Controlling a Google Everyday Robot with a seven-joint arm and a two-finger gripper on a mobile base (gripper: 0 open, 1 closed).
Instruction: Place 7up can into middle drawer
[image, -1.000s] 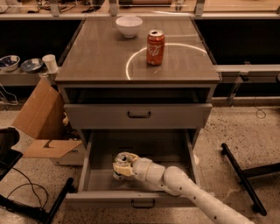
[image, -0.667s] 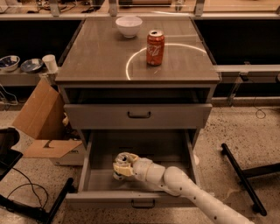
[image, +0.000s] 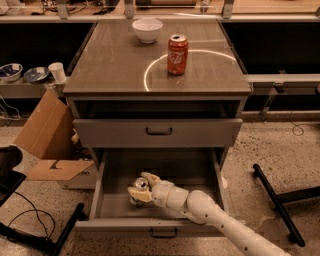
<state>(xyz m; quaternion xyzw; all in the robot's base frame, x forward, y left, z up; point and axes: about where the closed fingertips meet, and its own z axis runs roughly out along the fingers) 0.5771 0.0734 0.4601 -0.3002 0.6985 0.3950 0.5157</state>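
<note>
The middle drawer (image: 160, 231) is pulled open below the shut grey drawer front (image: 158, 132). My gripper (image: 141, 187) reaches down into it from the lower right, on the left part of the drawer floor. Its fingers (image: 139, 196) sit around the 7up can (image: 140, 184), whose silver top shows between them. The can stands upright low in the drawer, at or near its floor.
An orange-red soda can (image: 177, 54) and a white bowl (image: 147, 29) stand on the cabinet top (image: 115, 65). An open cardboard box (image: 50, 145) lies left of the cabinet. A side shelf (image: 25, 90) at the left holds bowls and a cup. Black stand legs (image: 280, 200) lie at the right.
</note>
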